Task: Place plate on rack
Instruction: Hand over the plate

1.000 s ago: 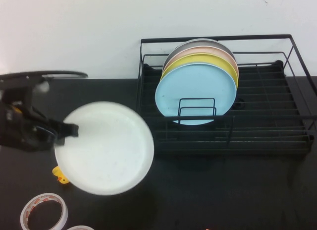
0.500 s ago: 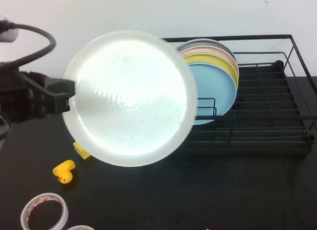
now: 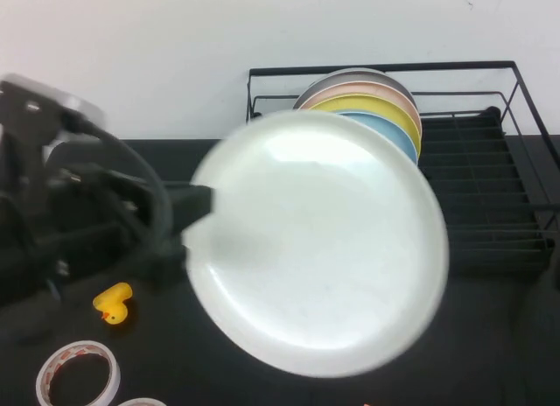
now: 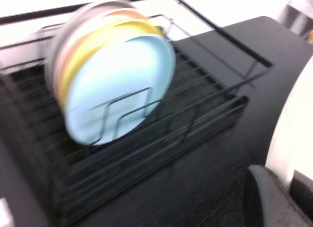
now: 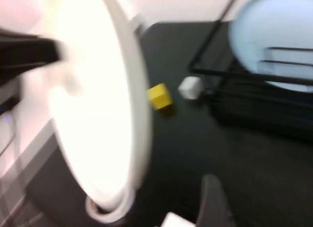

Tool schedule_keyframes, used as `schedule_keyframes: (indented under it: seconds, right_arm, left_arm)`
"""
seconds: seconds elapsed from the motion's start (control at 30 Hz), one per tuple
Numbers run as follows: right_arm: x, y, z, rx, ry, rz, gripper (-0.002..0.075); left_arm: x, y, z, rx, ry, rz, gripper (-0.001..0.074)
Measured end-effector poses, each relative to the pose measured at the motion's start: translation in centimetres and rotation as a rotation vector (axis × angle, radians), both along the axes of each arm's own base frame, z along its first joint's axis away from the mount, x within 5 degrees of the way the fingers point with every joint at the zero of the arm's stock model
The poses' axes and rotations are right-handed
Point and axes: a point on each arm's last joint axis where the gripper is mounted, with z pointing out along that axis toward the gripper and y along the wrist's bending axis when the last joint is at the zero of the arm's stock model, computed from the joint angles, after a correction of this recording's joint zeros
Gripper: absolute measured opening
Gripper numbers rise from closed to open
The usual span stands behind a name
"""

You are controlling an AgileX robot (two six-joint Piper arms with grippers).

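Above the tabletop (image 3: pixel 289 388), lifted clear of it and in front of the rack (image 3: pixel 507 205), the plate (image 3: pixel 319 248) is held with its broad white face turned toward the high camera. Much of the rack's near left part is covered by the plate in that view. The plate's left rim is pinched by the left claw (image 3: pixel 197 205), which is clamped on it from the side away from the rack. In the left wrist view only a strip of the plate's edge (image 4: pixel 293 134) is seen, beside one dark fingertip (image 4: pixel 266 197).

Inside the rack, a row of upright plates is stood, with the light blue plate (image 4: pixel 117 85) in front and the yellow plate (image 4: pixel 115 34) just behind it.

In the right wrist view the plate is seen nearly edge-on, and a small yellow block (image 5: pixel 159 96) and a small white block (image 5: pixel 190 87) lie on the tabletop just beside the rack. The right claw (image 5: pixel 215 202) is near the plate's lower edge; whether it is parted or closed cannot be told.

Well away from the rack, near the left arm, a yellow toy duck (image 3: pixel 112 303) and a roll of tape (image 3: pixel 77 375) are laid
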Motion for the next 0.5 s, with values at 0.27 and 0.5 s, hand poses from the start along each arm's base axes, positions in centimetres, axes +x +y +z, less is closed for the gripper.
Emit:
schedule_keyframes:
  seconds: [0.27,0.5]
  right_arm:
    - [4.1,1.3,3.8,0.005,-0.197,0.255,0.043]
    - [5.6,1.7,4.1,-0.004,-0.19,0.372,0.043]
  left_arm:
    - [-1.6,-3.8,0.7,0.005,-0.142,-0.049,0.0002]
    - [-3.3,-6.0,1.2,-0.023,-0.211,-0.075,0.0002]
